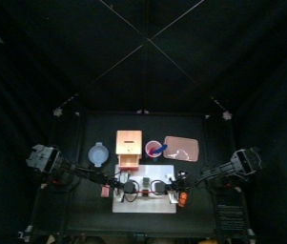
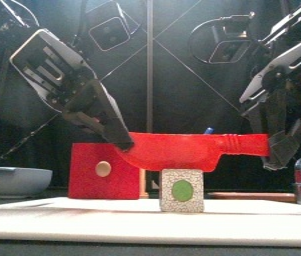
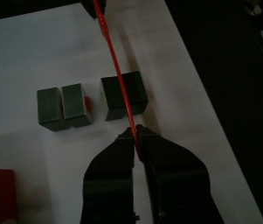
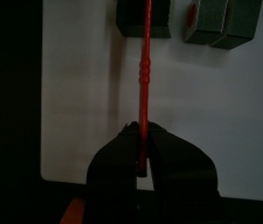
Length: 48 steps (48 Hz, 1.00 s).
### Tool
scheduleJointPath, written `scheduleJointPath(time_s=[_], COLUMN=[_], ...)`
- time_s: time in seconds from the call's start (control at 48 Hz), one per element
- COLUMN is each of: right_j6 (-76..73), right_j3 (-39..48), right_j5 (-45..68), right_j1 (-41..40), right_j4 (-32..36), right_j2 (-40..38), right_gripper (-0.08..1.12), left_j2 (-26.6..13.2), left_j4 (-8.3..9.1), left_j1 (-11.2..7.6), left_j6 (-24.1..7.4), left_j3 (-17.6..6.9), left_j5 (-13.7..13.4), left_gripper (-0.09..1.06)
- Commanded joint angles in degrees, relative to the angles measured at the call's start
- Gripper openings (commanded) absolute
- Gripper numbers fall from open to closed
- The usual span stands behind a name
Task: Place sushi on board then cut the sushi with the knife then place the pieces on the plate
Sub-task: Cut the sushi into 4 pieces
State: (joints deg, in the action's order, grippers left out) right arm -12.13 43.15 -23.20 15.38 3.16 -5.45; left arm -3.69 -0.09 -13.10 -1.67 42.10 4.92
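White board [image 1: 146, 206] carries the sushi roll [image 2: 181, 190], so step one looks done. The left wrist view shows two blocks [image 3: 61, 107] side by side, a small gap, then another piece under the blade. Red knife [image 2: 193, 148] is held level: left gripper [image 2: 123, 148] clamped on the blade tip, right gripper [image 2: 270, 155] clamped on the handle, edge at the roll's top. Cutting looks partway. The pink tray [image 1: 180, 147] behind the board shows no pieces, so the whole transfer is left.

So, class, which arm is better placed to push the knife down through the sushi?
Probably right: the right end effector grips the knife at its handle, while the left end effector pinches the blade tip. The sushi piece sits under the blade between them.
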Motion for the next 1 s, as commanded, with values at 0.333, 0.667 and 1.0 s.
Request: scheduleJointPath(time_s=[0.333, 0.667, 1.0], right_j6=[0.2, 0.2, 0.2], right_j3=[-2.0, -1.9, -1.8], right_j5=[-2.5, -2.5, -2.4], right_j1=[0.0, 0.8, 0.4], right_j4=[1.1, -0.5, -0.3], right_j2=[-2.5, -2.3, -1.8], right_gripper=[0.28, 0.28, 0.28], left_j2=[2.8, 2.5, 2.1], left_j4=[0.09, -0.53, -0.53], left_j1=[0.09, -1.14, -0.88], left_j6=[-0.2, -0.1, -0.2], left_j3=[-0.7, -0.4, -0.3], left_j5=[0.0, 0.0, -0.1], left_gripper=[0.4, 0.4, 0.4])
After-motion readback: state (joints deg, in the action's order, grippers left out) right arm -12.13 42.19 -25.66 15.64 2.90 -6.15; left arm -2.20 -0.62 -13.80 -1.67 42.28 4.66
